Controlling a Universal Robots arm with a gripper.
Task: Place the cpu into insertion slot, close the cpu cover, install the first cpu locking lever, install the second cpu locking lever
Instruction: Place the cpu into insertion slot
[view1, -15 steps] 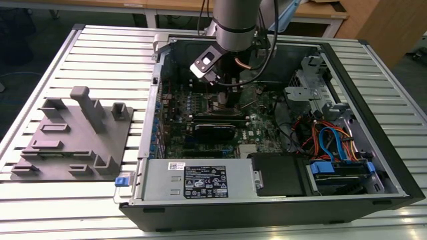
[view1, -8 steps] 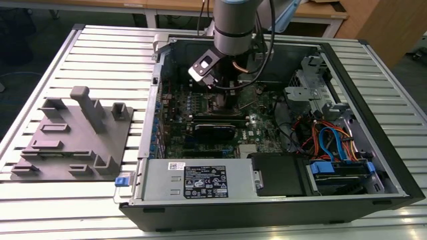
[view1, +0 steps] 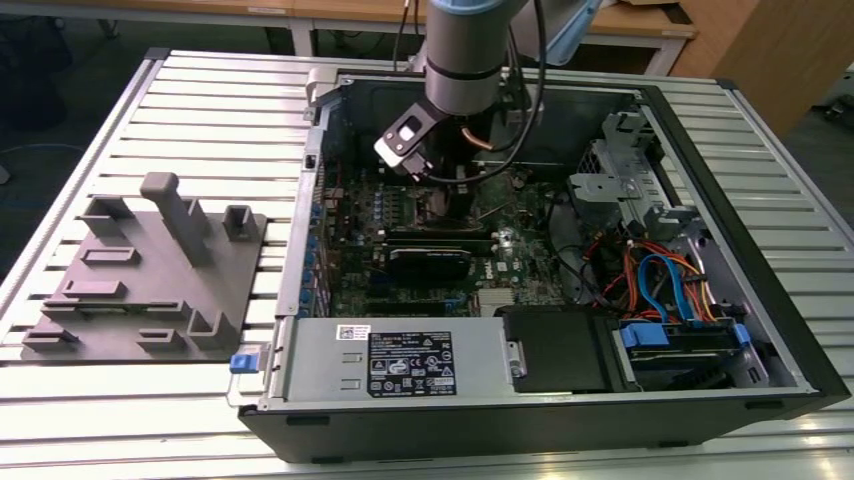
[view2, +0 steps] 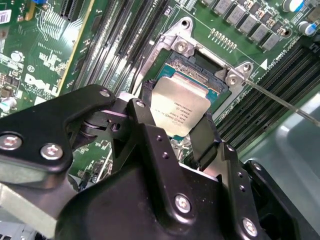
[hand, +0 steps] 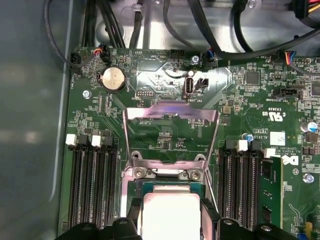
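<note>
The cpu (view2: 179, 106), a flat silvery square chip, sits between the black fingers (view2: 206, 137) of my gripper (view2: 175, 116), which is shut on it. It hangs slightly tilted just above the insertion slot (view2: 200, 64), whose dark recess shows beyond the chip's far edge. In the first wrist view the cpu (hand: 171, 214) is over the slot (hand: 169, 186), and the cpu cover (hand: 170, 111) is swung open, lying back over the green board. A thin wire locking lever (view2: 282, 101) stands free beside the socket. In the exterior view the gripper (view1: 451, 192) reaches down inside the computer case.
Long black memory slots (hand: 92, 185) flank the socket on both sides. A black card (view1: 427, 262), a power supply (view1: 400, 365) and bundled cables (view1: 654, 280) fill the case. A grey fixture block (view1: 147, 270) rests on the slatted table at the exterior view's left.
</note>
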